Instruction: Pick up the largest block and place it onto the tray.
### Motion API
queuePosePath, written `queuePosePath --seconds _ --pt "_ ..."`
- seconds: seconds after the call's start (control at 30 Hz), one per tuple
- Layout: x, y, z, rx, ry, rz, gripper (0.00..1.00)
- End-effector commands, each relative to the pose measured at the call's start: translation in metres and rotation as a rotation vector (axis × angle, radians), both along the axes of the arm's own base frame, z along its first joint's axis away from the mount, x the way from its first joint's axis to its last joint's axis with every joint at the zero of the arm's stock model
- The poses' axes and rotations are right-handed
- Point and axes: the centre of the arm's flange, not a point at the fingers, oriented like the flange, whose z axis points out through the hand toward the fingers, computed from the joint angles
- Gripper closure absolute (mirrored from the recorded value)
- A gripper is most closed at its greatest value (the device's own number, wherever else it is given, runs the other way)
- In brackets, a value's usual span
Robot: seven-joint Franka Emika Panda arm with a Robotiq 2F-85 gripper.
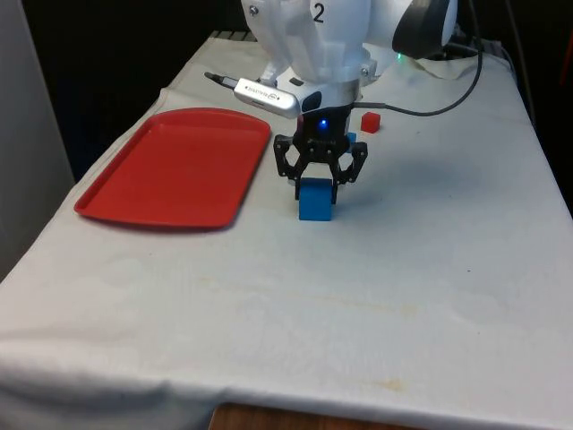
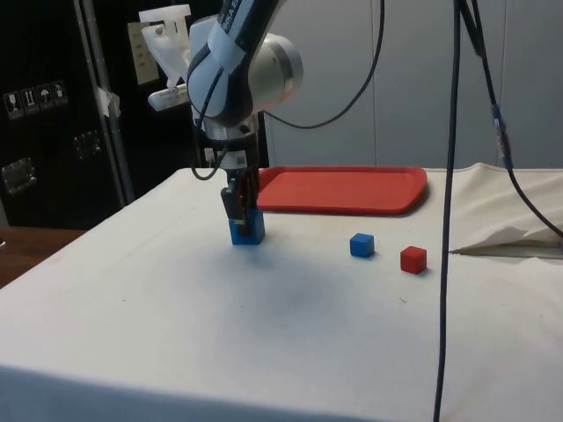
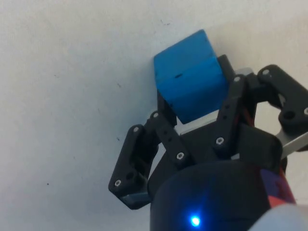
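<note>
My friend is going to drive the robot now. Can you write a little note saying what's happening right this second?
Gripper: down at the large blue block, fingers closed on its sides; the block sits on the white cloth, not lifted.
Red tray: at the front view's left of the block, nothing on it.
Small blue block and small red block: on the cloth, apart from each other and from the gripper.
Done: reached and gripped the largest block.
Left: lift it, carry it over the tray, set it down, let go.
</note>
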Motion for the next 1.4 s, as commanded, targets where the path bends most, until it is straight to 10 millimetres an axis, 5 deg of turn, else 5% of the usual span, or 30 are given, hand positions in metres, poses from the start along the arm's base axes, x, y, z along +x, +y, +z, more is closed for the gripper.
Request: queuePosePath --seconds 0.0,0.6,1.37 --pt "0.0 0.0 0.0 0.0 -0.002 0.0 0.99" --pt "-0.001 -0.004 0.007 0.005 -0.005 -0.006 0.99" --pt "-0.008 -0.018 0.065 0.038 -0.03 -0.01 0.99"
